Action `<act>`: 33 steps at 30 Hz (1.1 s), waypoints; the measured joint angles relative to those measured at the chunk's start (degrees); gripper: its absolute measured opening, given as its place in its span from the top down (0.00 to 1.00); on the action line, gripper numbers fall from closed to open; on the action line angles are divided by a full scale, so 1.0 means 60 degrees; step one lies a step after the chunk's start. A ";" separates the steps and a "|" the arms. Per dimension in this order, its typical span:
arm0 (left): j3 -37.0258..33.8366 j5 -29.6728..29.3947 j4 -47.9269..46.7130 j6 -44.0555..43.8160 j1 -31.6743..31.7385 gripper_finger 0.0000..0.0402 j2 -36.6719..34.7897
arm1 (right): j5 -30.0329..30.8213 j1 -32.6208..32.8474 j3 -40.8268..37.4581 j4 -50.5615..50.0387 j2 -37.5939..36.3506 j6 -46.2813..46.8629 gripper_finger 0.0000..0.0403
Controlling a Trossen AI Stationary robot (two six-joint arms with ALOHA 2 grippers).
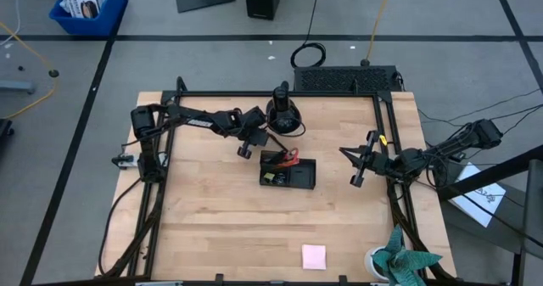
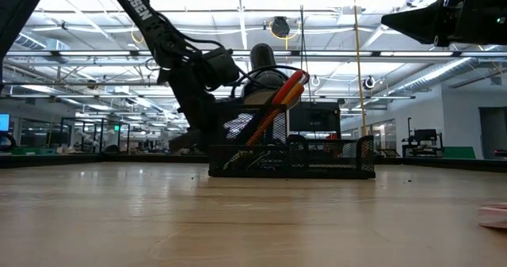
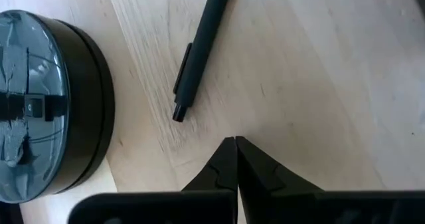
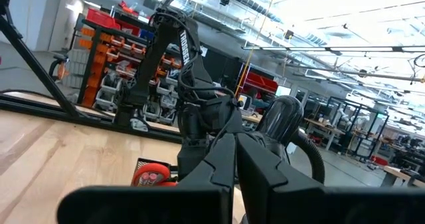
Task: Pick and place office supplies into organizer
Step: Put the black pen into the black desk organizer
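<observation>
Presently, the left arm reaches from the counter's (image 1: 212,227) far-left corner rightward, its left end effector (image 3: 235,144) pointing down, fingers pressed together and empty, just beside a black pen (image 3: 199,51) lying on the wood near the round black stand (image 1: 284,116). The organizer (image 1: 288,173) sits mid-counter holding red-handled scissors (image 1: 287,158) and upright pencils (image 2: 277,104). The right arm hovers at the right side, right end effector (image 4: 236,151) closed and empty; the pink sticky-note pad (image 1: 314,256) lies near the front edge.
</observation>
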 joint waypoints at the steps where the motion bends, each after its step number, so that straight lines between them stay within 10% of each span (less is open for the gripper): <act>1: 0.0000 -0.0007 -0.0032 -0.0052 0.0004 1.00 -0.0045 | -0.0001 0.0000 0.0004 -0.0008 -0.0004 0.0032 0.98; 22: -0.0069 -0.0292 0.0038 -0.0148 -0.0980 1.00 -0.2758 | 0.1283 -0.0045 0.0004 -0.1598 0.0000 0.0728 0.99; 33: -0.0083 -0.0223 0.0162 -0.0866 -0.1264 1.00 -0.2796 | -0.0021 -0.1359 0.0007 -0.3416 0.0022 0.3110 1.00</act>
